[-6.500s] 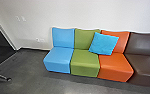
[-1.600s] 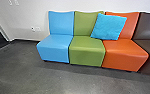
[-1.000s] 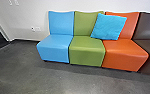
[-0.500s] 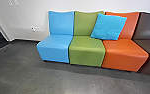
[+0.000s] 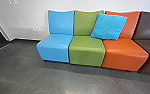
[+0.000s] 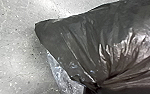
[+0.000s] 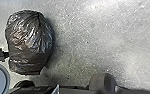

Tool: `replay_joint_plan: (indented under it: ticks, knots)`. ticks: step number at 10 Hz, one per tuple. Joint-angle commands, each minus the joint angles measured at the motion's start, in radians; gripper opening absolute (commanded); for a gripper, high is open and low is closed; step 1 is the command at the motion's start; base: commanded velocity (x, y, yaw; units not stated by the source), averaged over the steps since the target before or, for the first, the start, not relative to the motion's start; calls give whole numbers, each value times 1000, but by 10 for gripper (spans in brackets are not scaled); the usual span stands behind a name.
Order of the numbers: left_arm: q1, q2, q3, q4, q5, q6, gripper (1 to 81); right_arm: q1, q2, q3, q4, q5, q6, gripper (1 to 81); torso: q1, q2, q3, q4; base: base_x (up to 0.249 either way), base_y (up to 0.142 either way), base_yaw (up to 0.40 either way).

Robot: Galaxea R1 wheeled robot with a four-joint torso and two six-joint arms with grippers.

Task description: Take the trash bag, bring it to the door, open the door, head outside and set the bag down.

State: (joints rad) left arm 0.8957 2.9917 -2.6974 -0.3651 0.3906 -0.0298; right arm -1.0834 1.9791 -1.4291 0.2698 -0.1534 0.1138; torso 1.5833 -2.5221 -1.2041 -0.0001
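A blue chair [image 5: 54,47], green chair [image 5: 87,51] and orange chair [image 5: 124,58] line a wall [image 5: 28,15] as the trash bag [image 7: 28,42] sits low by the floor [image 7: 91,37], apparently at pickup, which calls for a sure hold, though either gripper's grasp is impossible to make out.

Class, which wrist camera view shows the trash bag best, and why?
The right wrist view: the trash bag appears there in nearly full outline. The left wrist view gives its creased dark plastic up close, but cropped.
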Motion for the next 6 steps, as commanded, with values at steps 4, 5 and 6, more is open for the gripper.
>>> replay_joint_plan:
  ticks: [4,5,6]
  knots:
    - [-60,-20,4,-3,73,41,10,52,-20,-16,14,-60,3,811,-132,210,74,0,0,0,0]
    - [-53,-20,4,-3,73,45,10,50,-17,-13,14,-60,3,811,-149,241,101,0,0,0,0]
    - [-48,-22,4,-3,71,50,10,46,-12,-16,12,-60,3,811,-168,271,125,0,0,0,0]
